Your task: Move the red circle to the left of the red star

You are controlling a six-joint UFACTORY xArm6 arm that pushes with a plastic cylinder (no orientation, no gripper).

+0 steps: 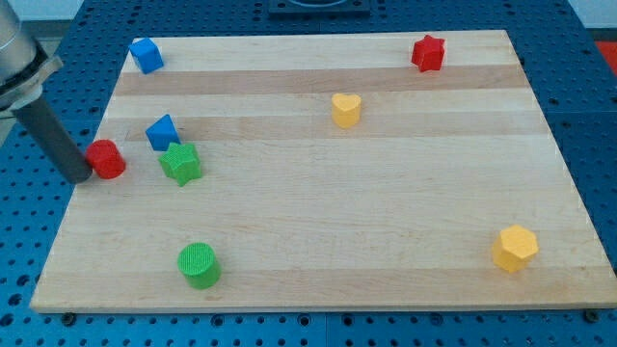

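Note:
The red circle (106, 159) lies near the board's left edge, at mid height. The red star (428, 52) sits far off at the view's top right. My tip (79, 176) is at the rod's lower end, touching the red circle's left side. The rod rises up and to the left out of view. A blue triangle-like block (162, 131) and a green star (180, 163) lie just right of the red circle.
A blue cube (146, 55) sits at the top left. A yellow heart (346, 109) is at upper centre. A green circle (199, 265) is at the bottom left, a yellow hexagon (515, 249) at the bottom right. The wooden board (318, 212) lies on a blue perforated table.

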